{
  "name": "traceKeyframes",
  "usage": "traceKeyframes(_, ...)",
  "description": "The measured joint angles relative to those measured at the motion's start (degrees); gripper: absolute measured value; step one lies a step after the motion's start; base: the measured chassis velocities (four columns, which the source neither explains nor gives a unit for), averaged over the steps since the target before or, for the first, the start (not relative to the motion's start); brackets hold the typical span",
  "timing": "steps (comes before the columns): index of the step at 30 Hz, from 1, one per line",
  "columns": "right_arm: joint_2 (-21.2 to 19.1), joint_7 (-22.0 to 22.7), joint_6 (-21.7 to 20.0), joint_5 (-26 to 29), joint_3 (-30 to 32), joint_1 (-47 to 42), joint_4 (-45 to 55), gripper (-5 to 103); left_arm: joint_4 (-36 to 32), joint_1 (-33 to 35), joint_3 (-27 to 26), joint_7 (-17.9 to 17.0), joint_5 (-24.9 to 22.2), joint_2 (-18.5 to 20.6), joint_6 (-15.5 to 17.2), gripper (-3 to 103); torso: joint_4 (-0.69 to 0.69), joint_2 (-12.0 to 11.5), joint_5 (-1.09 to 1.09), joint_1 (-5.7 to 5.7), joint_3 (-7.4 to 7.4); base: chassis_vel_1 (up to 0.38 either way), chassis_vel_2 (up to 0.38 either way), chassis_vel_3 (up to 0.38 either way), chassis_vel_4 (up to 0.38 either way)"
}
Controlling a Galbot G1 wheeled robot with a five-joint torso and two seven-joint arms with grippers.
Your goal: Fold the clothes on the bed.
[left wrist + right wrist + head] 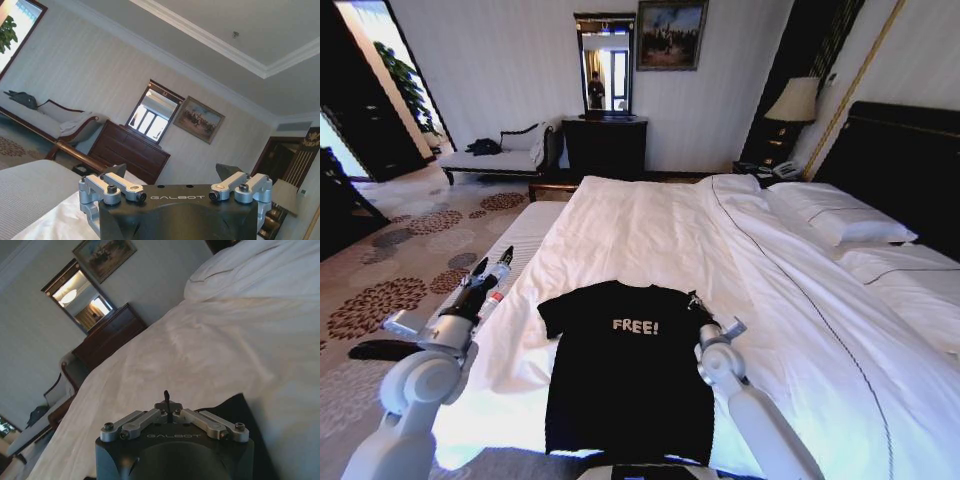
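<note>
White duvet and sheets cover the large double bed (pixel 650 230), with white pillows (pixel 840 215) against a dark wooden headboard (pixel 905 160); patterned carpet (pixel 410 260) lies on the robot's left. Far wall: dark wooden dresser (pixel 605 145) under a framed mirror (pixel 604 62), a gilt-framed painting (pixel 670 35) beside it, a pale chaise lounge (pixel 500 155) carrying a dark bundle (pixel 483 147), and a bedside lamp (pixel 793 100) by the headboard. Black short-sleeved T-shirt (pixel 625 375), laid flat and face up at the near end of the bed, collar toward the far wall, both sleeves spread, hem at the bed's edge; white lettering "FREE!" across the chest. Left gripper (pixel 172 172), raised over the bed's left edge beside the shirt's sleeve, fingers spread wide with nothing between them; body marked "GALBOT". Right gripper (pixel 167 400), at the shirt's other sleeve, low over the black fabric, fingers drawn together to a closed tip; whether any cloth is pinched cannot be told; body likewise marked "GALBOT".
</note>
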Motion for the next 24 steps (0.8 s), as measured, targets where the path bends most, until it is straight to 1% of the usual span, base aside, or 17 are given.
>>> traceKeyframes(5,0.23,-0.44,0.43,-0.17,-2.77,1.67,-2.65,0,0.12,-0.48,0.46,-0.24,-0.01,-0.13,0.29,100,0.01,0.00,0.00,0.00,0.00,0.000,0.000,0.000,0.000)
traceKeyframes(9,1.40,-0.79,0.88,-1.08,-5.04,2.96,-5.36,0,0.67,-0.76,0.50,-0.49,-0.01,-0.07,0.42,100,0.02,0.00,0.00,0.00,0.00,0.000,0.000,0.000,0.000)
traceKeyframes(12,1.99,-0.92,0.94,-1.52,-5.50,3.05,-6.11,0,0.94,-0.87,0.50,-0.62,-0.01,-0.05,0.48,100,0.02,0.00,0.00,0.00,0.00,0.000,0.000,0.000,0.000)
traceKeyframes(14,2.30,-1.85,1.42,-1.45,-5.68,2.86,-6.32,0,1.15,-1.08,0.53,-0.75,0.01,-0.09,0.56,100,0.02,0.00,0.01,0.00,0.00,0.000,0.000,0.000,0.000)
traceKeyframes(15,2.32,-3.06,2.07,-1.42,-5.70,2.60,-6.32,-2,1.31,-1.23,0.62,-0.78,0.02,-0.16,0.59,100,0.02,0.00,0.01,0.00,0.00,0.000,0.000,0.000,0.000)
traceKeyframes(16,2.32,-3.06,2.07,-1.42,-5.70,2.60,-6.32,-2,1.31,-1.23,0.62,-0.78,0.02,-0.16,0.59,100,0.02,0.00,0.01,0.00,0.00,0.000,0.000,0.000,0.000)
traceKeyframes(18,2.28,-6.71,4.00,-1.92,-5.70,1.83,-6.08,9,1.69,-1.54,0.91,-0.81,0.01,-0.40,0.62,100,0.01,0.00,0.01,0.00,0.00,0.000,0.000,0.000,0.000)
traceKeyframes(20,2.06,-11.08,6.84,-2.45,-5.58,0.80,-4.73,19,1.99,-1.80,1.26,-0.81,-0.04,-0.71,0.64,100,0.01,0.00,0.01,0.00,0.00,0.000,0.000,0.000,0.000)
traceKeyframes(21,2.06,-11.08,6.84,-2.45,-5.58,0.80,-4.73,19,1.99,-1.80,1.26,-0.81,-0.04,-0.71,0.64,100,0.01,0.00,0.01,0.00,0.00,0.000,0.000,0.000,0.000)
traceKeyframes(22,1.96,-12.96,8.18,-2.11,-5.50,0.44,-3.84,19,2.10,-1.91,1.37,-0.82,-0.09,-0.82,0.66,100,0.01,0.00,0.01,0.00,0.00,0.000,0.000,0.000,0.000)
traceKeyframes(24,1.70,-16.97,10.77,0.39,-4.96,-0.53,-0.50,30,2.30,-2.29,1.64,-0.99,-0.46,-1.08,0.74,100,0.01,0.00,0.01,0.00,-0.01,0.000,0.000,0.000,0.000)
